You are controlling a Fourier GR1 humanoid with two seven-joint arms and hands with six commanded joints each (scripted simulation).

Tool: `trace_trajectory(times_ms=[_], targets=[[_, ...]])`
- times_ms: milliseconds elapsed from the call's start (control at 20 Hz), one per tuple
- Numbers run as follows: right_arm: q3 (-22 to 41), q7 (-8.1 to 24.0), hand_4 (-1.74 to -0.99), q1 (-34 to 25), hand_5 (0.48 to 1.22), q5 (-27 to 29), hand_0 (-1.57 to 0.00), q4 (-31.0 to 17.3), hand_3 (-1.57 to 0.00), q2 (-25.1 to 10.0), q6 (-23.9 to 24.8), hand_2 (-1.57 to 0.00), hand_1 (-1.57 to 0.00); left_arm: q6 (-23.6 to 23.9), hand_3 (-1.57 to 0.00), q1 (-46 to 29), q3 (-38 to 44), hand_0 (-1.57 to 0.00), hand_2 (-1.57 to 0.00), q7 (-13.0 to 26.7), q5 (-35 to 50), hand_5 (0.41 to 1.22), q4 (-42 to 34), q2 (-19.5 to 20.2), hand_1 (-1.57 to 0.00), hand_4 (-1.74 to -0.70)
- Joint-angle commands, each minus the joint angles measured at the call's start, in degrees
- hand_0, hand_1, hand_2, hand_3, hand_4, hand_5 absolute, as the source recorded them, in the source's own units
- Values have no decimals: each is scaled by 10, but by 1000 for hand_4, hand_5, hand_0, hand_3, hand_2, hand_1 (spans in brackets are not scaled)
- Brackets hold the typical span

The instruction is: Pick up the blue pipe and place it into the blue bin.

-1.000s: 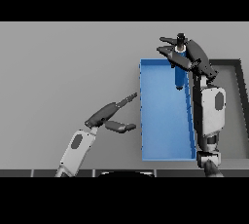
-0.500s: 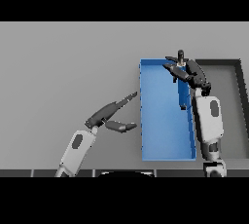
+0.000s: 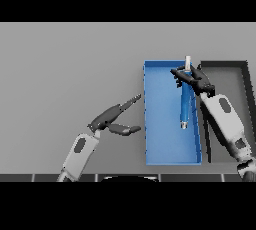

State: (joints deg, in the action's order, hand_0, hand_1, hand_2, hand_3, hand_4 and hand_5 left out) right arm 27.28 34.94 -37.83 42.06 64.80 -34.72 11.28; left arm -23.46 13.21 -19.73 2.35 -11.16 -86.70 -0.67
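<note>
Head view: my right hand (image 3: 192, 80) has its fingers curled round the upper part of the blue pipe (image 3: 185, 105), which hangs lengthwise over the blue bin (image 3: 162, 149), by its right wall. My left hand (image 3: 114, 118) rests left of the bin, fingers straight and spread.

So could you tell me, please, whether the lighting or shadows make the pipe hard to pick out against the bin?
In the head view the light is flat and even, with no glare; the blue pipe is close in colour to the blue bin, so it stands out mostly by its darker shade and pale ends; the right hand covers its upper part; the left hand casts no clear shadow on the table.
</note>
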Motion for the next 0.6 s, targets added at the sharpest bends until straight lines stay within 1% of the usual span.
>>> trace_trajectory(times_ms=[0,50,100,150,250,300,450,550], targets=[[30,0,-1339,-6,1108,8,-554,15,-148,-22,-11,-505,-525,-5,1,-2,2,1,1,3,6,494,-6,3,1,-925],[55,0,-1307,-15,1068,-5,-443,25,-118,-38,-30,-404,-419,-5,1,-6,3,1,1,0,7,494,-8,5,1,-926],[83,0,-1279,-26,1010,-30,-354,33,-95,-52,-49,-323,-335,-3,1,0,3,1,1,10,7,494,-12,3,1,-924],[107,0,-1250,-31,962,-37,-283,43,-75,-67,-53,-258,-268,-4,1,-2,3,1,1,8,9,494,-10,3,1,-926],[133,0,-1219,-35,870,-36,-181,55,-48,-85,-71,-165,-171,-6,1,0,6,1,1,7,13,495,-14,6,1,-927],[150,0,-1205,-46,837,-31,-145,51,-38,-90,-80,-132,-137,-8,1,-2,3,1,1,6,10,496,-10,7,1,-927],[188,0,-1161,-64,771,-23,-74,49,-19,-104,-85,-67,-70,-1,1,-8,1,1,1,3,4,496,-8,4,1,-929],[191,-1,-1125,-62,747,-25,-47,50,-12,-104,-88,-42,-44,-2,1,-6,2,1,1,3,6,496,-9,3,1,-931]])
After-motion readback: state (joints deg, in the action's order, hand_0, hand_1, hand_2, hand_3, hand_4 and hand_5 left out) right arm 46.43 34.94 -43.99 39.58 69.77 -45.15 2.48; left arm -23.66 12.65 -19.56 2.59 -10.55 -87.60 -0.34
